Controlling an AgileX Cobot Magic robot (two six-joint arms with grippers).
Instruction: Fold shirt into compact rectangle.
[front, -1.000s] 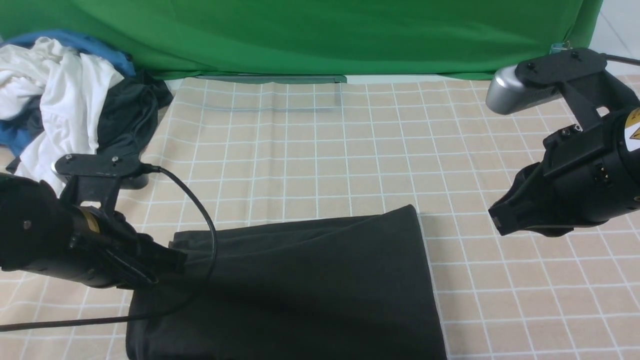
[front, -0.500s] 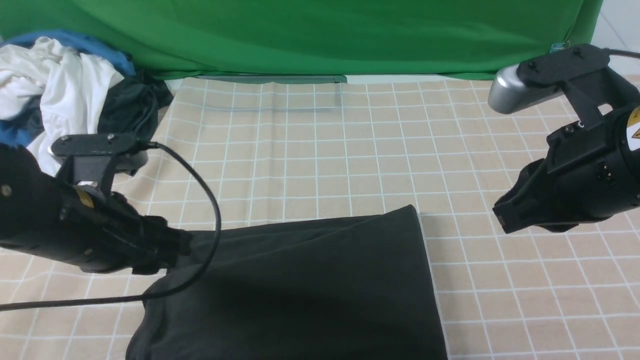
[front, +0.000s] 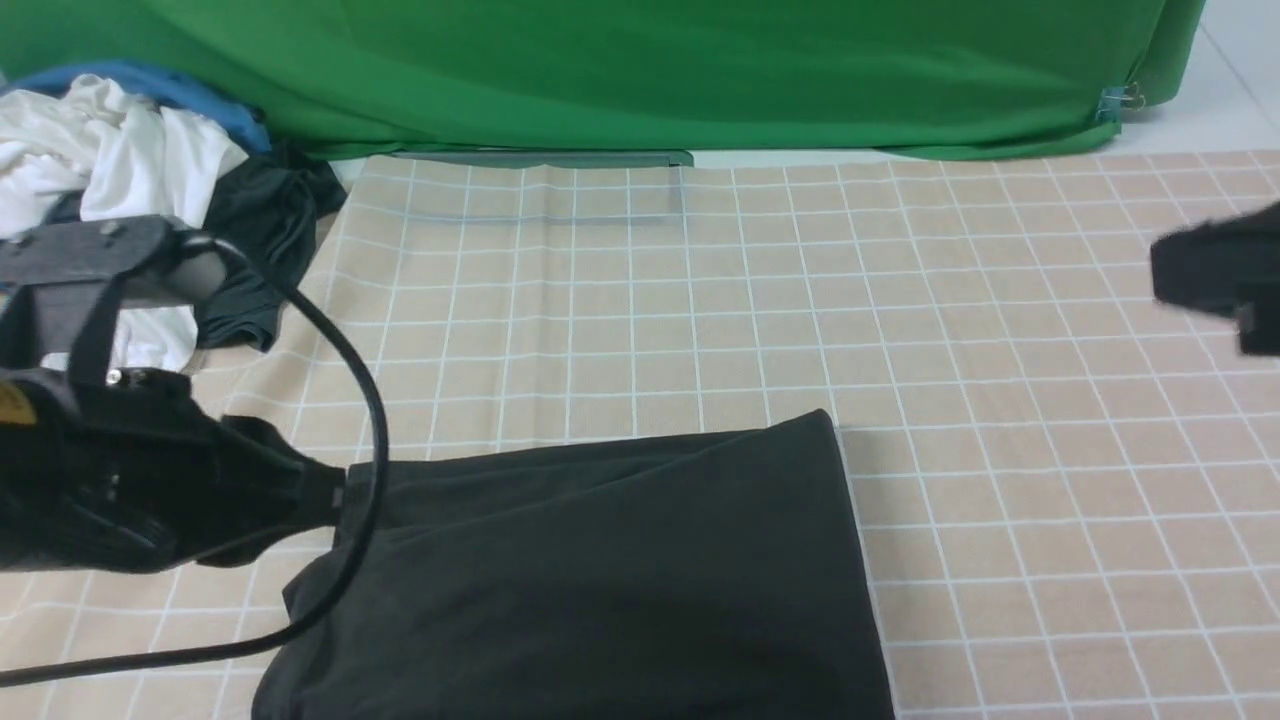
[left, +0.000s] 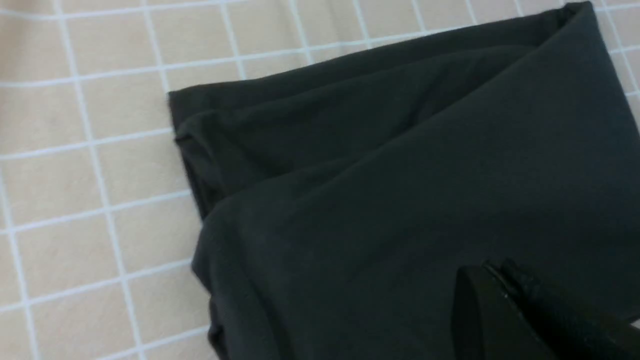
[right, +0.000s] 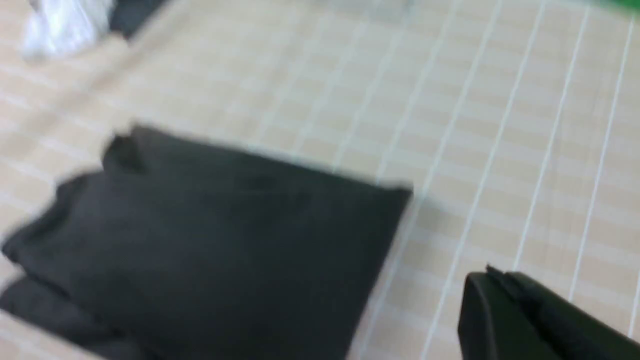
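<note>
Shirt (front: 600, 570): folded dark rectangle on the checked tablecloth (front: 700, 300), near edge. Left gripper (front: 330, 495): jaws together, empty, at the shirt's left edge. Right gripper (right: 480, 295): jaws together, empty, well apart from the shirt.

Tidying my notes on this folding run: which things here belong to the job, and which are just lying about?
Job:
- dark shirt, folded on the checked cloth
- left gripper
- right gripper

Lying about:
- clothes pile
- green backdrop
- checked tablecloth
</note>
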